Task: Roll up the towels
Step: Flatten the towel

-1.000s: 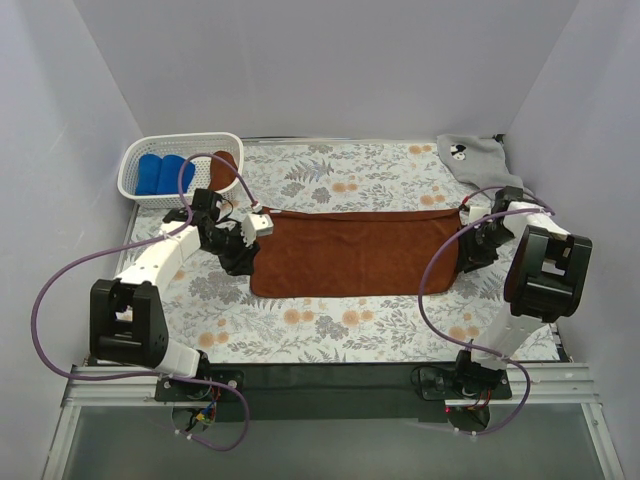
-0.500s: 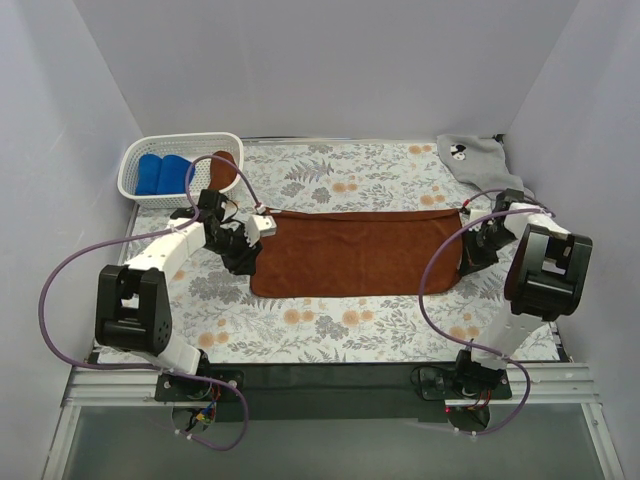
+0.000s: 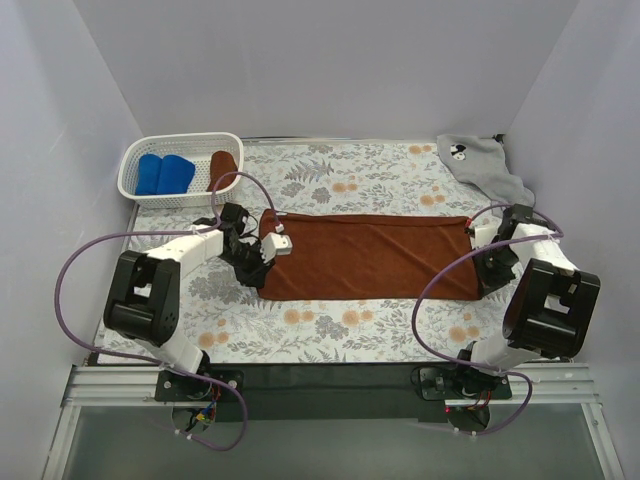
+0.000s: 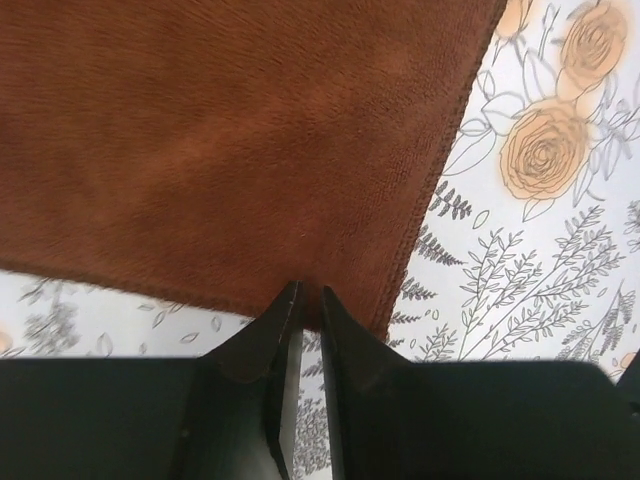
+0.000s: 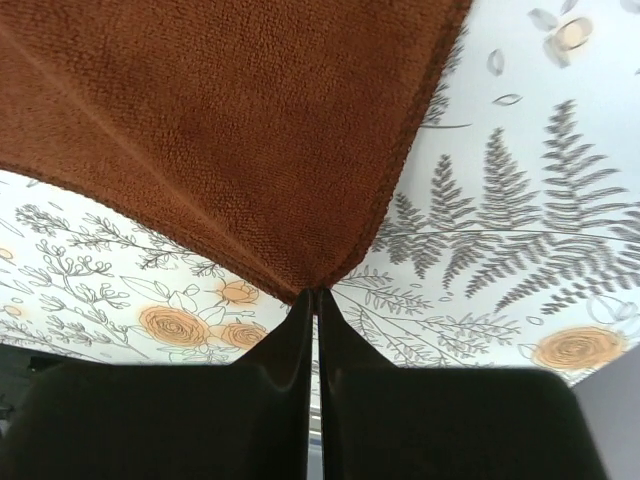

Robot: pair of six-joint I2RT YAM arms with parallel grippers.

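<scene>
Rust-brown rectangular cloth towel (image 3: pixel 370 255) is lying flat across the floral-patterned table (image 3: pixel 330 330); left pincer (image 4: pixel 308 290) and right pincer (image 5: pixel 314 292) are each pinching a near corner (jaws nearly together).

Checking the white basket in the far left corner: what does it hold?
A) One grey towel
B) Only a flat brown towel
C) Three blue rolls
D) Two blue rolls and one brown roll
D: in the top view the basket holds two blue rolls side by side with one brown roll to their right.
</scene>
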